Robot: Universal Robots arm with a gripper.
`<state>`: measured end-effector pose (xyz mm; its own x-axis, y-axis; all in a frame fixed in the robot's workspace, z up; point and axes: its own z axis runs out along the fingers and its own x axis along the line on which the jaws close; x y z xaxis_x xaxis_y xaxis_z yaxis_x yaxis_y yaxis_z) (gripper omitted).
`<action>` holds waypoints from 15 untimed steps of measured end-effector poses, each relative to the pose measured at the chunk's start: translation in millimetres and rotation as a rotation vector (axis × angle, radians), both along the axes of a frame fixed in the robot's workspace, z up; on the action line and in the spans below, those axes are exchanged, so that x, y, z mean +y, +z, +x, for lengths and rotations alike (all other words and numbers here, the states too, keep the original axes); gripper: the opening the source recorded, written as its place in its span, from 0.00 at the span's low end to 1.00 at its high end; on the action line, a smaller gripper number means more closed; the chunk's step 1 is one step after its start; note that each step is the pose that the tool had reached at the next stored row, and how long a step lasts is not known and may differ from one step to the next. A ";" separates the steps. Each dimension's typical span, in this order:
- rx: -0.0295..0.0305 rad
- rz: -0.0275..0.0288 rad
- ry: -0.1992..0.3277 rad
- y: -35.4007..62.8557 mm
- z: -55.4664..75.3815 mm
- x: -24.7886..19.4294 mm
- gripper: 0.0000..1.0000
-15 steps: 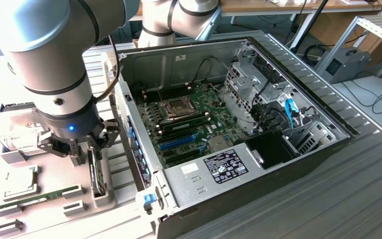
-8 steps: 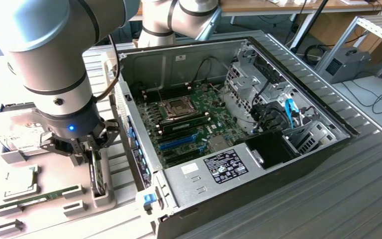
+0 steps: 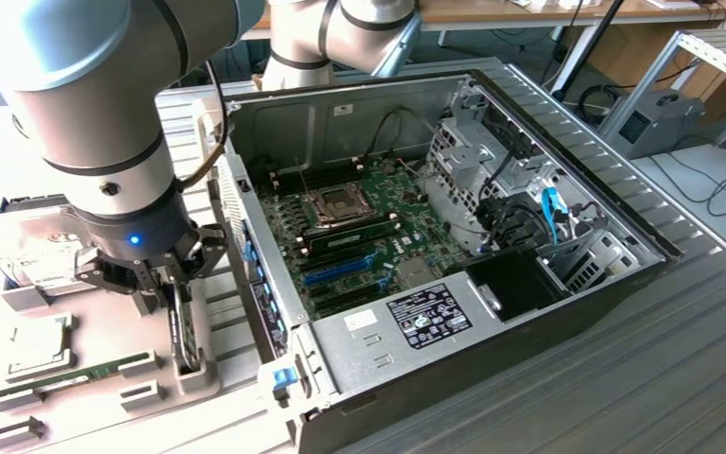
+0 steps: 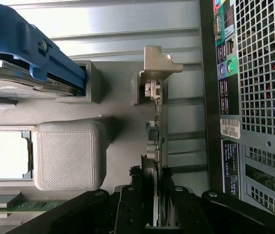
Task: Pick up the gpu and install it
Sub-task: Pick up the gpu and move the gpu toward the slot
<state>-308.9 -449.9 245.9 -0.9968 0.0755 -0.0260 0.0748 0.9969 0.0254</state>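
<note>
Bright, even, diffuse light; the computer case (image 3: 337,121) interior is shadowed, the processor (image 4: 8,155) glares white, the gpu (image 4: 155,134) edge sits dim.

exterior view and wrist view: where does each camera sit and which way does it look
Exterior view: off the arm, high, looking down on the open computer case and parts tray; shows the arm and pincer.
Wrist view: on the wrist, looking down along the pincer closed on the gpu.
Shared: gpu, pincer, case.
</note>
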 end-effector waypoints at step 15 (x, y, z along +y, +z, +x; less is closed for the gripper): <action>0.0001 -0.0001 0.000 18.9 0.0 0.0 0.26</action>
<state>-308.9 -449.9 264.8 -0.9968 0.0755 -0.0259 0.0749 0.9969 0.0253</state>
